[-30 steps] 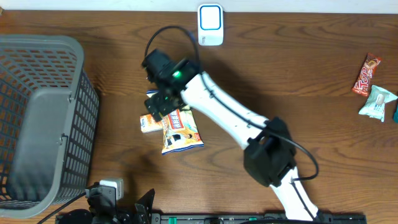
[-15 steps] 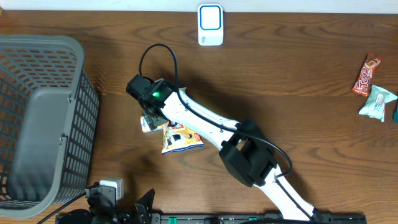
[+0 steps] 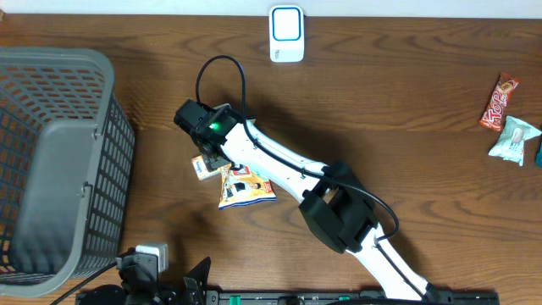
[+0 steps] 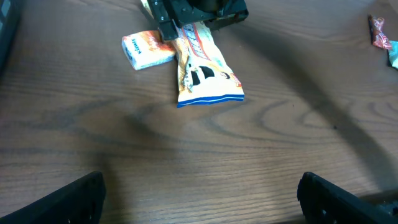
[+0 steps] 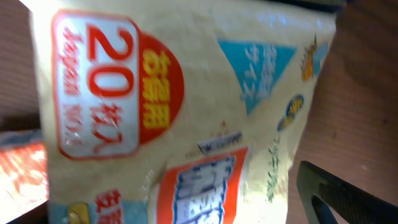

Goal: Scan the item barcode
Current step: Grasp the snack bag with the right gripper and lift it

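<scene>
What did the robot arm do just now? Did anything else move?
The right arm lowered, bringing its end effector close over the yellow snack bag. Nothing looks gripped yet. The bag and small orange packet shifted slightly; the basket and scanner stayed put.

We see the right arm (image 3: 279,165) built of smooth white links joined by bulky black parts, the largest a rounded black housing (image 3: 343,216) midway along. At its far end sits a black wrist block (image 3: 201,120) with a small green light (image 3: 213,129) glowing on top. A thin black cable (image 3: 222,58) loops out from that block in a wide arc. The right gripper (image 3: 213,158) beneath it looks black as well, though we can barely make it out from overhead. Of the left gripper (image 4: 200,183) we see its black body, a silver-white block and two matte black fingers (image 4: 65,199), blunt and wedge-shaped. A black base rail (image 3: 339,296) runs along the near table edge.
</scene>
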### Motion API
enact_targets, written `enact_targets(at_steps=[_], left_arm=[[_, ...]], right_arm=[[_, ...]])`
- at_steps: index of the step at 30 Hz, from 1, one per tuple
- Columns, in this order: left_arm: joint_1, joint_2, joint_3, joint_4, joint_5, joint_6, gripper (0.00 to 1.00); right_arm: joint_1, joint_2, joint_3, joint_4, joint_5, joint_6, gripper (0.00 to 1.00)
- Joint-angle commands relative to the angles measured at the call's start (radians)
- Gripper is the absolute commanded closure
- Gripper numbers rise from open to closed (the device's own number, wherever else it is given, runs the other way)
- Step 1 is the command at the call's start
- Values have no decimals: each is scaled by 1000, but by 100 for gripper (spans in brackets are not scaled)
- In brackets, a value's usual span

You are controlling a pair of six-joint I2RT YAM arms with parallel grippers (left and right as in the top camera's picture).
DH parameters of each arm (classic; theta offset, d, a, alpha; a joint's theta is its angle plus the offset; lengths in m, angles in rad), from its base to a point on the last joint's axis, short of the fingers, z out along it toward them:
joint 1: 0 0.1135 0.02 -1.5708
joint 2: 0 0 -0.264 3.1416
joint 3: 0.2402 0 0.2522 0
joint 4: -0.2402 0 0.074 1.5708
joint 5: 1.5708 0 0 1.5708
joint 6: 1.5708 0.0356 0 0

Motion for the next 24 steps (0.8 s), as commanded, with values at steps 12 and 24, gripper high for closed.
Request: enact_targets(at_steps=[12,24], left_arm=[[-4,-7,5,0,1,17,2],[-4,-7,5,0,1,17,2]], right_arm=[[-3,-87,21,-50,8,32,5],[-3,-84,13,-82,42,65,11]])
